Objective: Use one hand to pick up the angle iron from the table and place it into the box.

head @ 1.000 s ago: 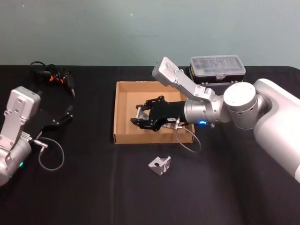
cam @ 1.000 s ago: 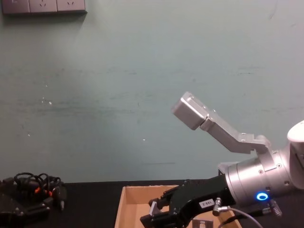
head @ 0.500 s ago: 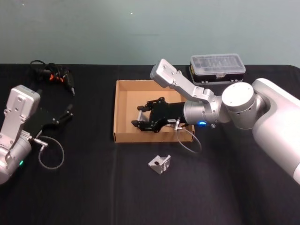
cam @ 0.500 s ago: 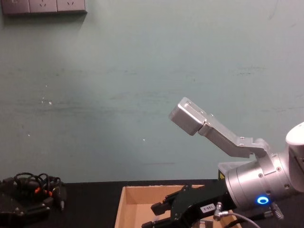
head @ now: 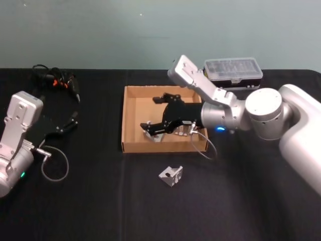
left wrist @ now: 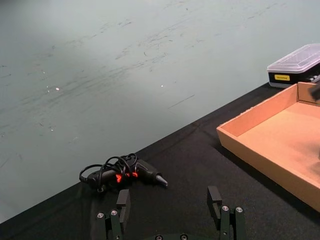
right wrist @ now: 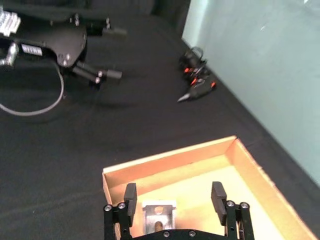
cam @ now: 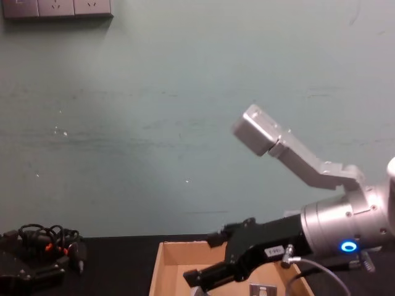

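The angle iron looks small, stiff and light, smooth metal that could slip; I'd pinch it across one flat flange. It sits on the table just in front of the box, apart from the right gripper, whose jaws are spread over the box floor above another metal bracket. The left gripper rests far left, jaws spread too.
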